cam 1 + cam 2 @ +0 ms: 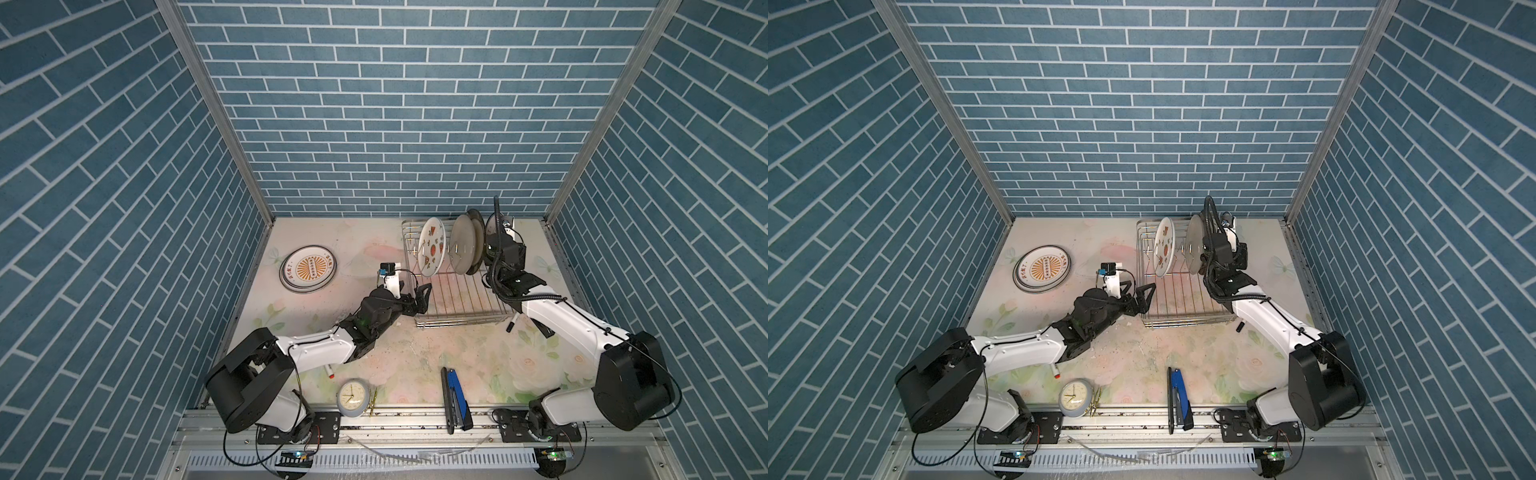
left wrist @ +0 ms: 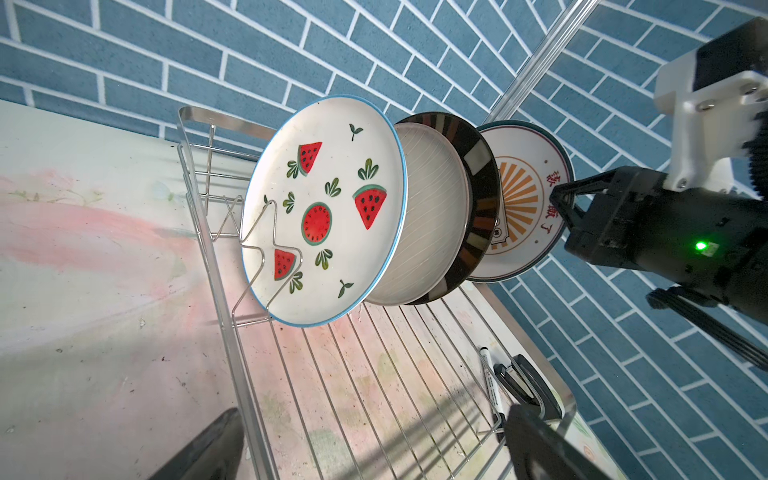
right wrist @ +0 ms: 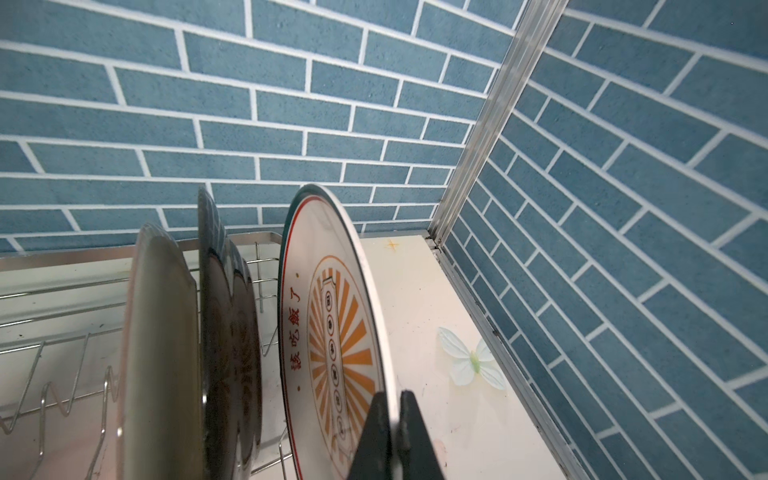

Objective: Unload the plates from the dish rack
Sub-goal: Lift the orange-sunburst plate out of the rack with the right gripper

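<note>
The dish rack (image 1: pixel 461 299) (image 1: pixel 1187 299) stands on the floral worktop (image 1: pixel 415 353) toward its far right corner, its back against the far edge. Four plates stand on edge in the far half of it. In the left wrist view the row reads: a watermelon plate (image 2: pixel 324 208) (image 1: pixel 433 247) leaning on a wire prong, then a cream ribbed plate (image 2: pixel 432 232) (image 3: pixel 162 353), a dark banded plate (image 2: pixel 482 187) (image 3: pixel 228 332), and last a sunburst plate (image 2: pixel 523 208) (image 3: pixel 332 332) with red characters. The right gripper (image 3: pixel 392 399) (image 2: pixel 557 203) is clamped narrow on the rim of the sunburst plate, one finger on each face. That plate stands apart from the dark banded one. Its lower edge is hidden, so whether it rests in the rack cannot be told. The left gripper (image 1: pixel 413 297) (image 1: pixel 1136 293) is spread wide and holds nothing. It hovers at the rack's near left corner, one finger over the wire floor and the other outside the left wall. The near half of the rack floor holds no plates. Well apart, near the worktop's left edge, a stack of plates (image 1: pixel 308 269) (image 1: pixel 1043 269) lies flat with another sunburst design on top. A black marker (image 1: pixel 512 322) lies just off the rack's near right corner. A round clock (image 1: pixel 351 399) and a blue stapler (image 1: pixel 455 399) sit along the near edge.
</note>
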Robot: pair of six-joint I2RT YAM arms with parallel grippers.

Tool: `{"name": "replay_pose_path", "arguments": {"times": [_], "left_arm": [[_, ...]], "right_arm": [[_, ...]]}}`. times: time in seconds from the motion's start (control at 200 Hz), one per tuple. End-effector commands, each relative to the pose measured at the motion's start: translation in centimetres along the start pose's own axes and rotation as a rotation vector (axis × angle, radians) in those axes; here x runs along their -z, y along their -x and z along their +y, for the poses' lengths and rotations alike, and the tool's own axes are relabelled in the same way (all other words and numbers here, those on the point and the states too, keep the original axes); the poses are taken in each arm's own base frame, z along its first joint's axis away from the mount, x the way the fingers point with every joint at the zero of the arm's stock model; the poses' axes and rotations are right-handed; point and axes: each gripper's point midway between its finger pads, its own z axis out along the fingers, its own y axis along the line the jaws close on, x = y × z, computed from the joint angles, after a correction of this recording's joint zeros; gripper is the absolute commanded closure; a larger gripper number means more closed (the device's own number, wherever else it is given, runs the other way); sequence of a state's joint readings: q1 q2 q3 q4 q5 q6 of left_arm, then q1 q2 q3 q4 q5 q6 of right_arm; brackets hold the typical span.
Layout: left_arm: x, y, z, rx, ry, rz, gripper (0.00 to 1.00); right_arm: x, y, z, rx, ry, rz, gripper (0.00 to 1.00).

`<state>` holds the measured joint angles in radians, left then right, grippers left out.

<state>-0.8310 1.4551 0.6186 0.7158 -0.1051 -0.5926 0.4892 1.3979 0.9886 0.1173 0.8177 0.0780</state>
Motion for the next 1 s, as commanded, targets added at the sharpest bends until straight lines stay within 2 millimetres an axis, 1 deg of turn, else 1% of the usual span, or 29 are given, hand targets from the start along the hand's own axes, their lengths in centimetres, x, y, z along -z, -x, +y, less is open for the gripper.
{"name": "replay_pose_path", "arguments": {"times": [0.0,0.08,0.26,0.38,0.5,0.67,0.765,0.835,0.995], "left_arm": [[-0.2,0.5,-0.4,0.007,-0.008,-0.021,0.0],[0.0,0.6,-0.2,0.011,0.0,-0.029,0.0],[0.2,0.6,0.2,0.011,0.017,-0.034,0.0],[0.6,0.7,-0.2,0.007,-0.008,-0.037,0.0],[1.3,1.1,-0.3,0.019,-0.045,-0.091,0.0],[1.9,1.3,-0.7,0.025,-0.076,-0.11,0.0],[1.8,1.3,-1.4,0.025,-0.116,-0.1,0.0],[1.8,1.2,-1.5,0.041,-0.124,-0.102,0.0],[2.5,1.5,-1.7,0.055,-0.155,-0.133,0.0]], "right_arm": [[1.2,1.4,-1.3,-0.032,-0.032,-0.02,1.0],[1.7,0.8,-1.1,-0.039,0.013,0.003,1.0],[3.2,0.2,-2.1,-0.079,0.042,0.037,1.0],[4.2,0.1,-3.5,-0.104,0.022,0.034,1.0],[5.1,-0.2,-4.9,-0.126,-0.006,0.025,1.0],[6.2,-0.5,-6.0,-0.155,-0.012,0.023,1.0],[7.1,-0.7,-5.5,-0.188,0.073,0.015,1.0],[8.1,-0.8,-5.4,-0.226,0.137,0.004,1.0],[10.5,-1.3,-7.4,-0.307,0.178,-0.032,1.0]]}}
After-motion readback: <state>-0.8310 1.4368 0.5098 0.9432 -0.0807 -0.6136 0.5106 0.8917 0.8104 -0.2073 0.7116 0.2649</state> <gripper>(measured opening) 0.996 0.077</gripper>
